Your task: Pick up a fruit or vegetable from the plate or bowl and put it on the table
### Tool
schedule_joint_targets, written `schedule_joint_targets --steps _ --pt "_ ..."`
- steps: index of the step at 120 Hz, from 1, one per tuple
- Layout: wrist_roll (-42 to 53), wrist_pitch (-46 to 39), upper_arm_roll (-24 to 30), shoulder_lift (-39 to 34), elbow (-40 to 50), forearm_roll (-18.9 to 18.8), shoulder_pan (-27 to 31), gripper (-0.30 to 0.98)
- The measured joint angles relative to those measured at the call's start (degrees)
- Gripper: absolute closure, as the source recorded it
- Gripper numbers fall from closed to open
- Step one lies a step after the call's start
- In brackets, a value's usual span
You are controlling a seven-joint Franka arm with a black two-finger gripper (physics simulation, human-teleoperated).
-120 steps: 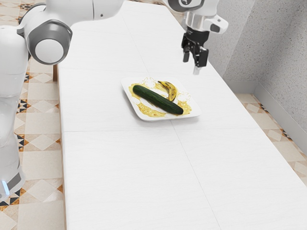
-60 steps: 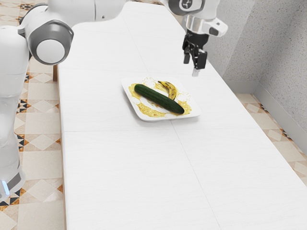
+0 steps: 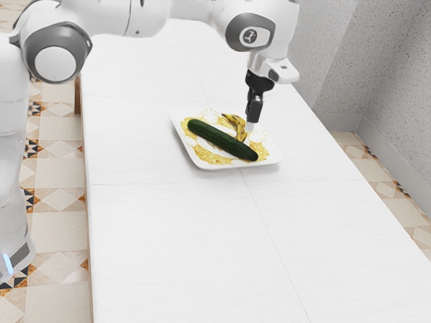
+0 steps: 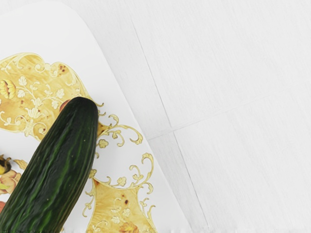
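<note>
The white tabletop [image 3: 175, 235] carries a patterned plate [image 3: 273, 159]. A dark green cucumber [image 3: 222, 140] lies diagonally across it. Low over the plate hangs the black claw [image 3: 250, 126]; whether open or closed, I can't tell. The banana [image 3: 239, 126] rests beside the cucumber.

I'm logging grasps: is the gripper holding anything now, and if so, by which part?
Nothing is held: the gripper is above the plate, and the cucumber and banana both lie on it.

The cucumber [image 3: 222, 140] is dark green, the banana [image 3: 239, 124] yellow, the white plate [image 4: 48, 29] gold-scrolled.
</note>
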State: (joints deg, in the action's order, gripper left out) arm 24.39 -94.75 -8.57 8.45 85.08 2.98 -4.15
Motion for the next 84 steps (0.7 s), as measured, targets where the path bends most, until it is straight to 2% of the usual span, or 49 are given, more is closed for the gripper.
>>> schedule_joint_targets --steps 29,51,84 --pt "6.7 -2.6 -1.5 -3.9 8.6 -0.5 0.1 0.0" --pt "11.3 -5.7 -3.9 -1.0 8.8 -0.8 1.2 0.0" --pt "17.3 -9.8 -4.1 3.7 9.2 -0.4 2.5 0.0"
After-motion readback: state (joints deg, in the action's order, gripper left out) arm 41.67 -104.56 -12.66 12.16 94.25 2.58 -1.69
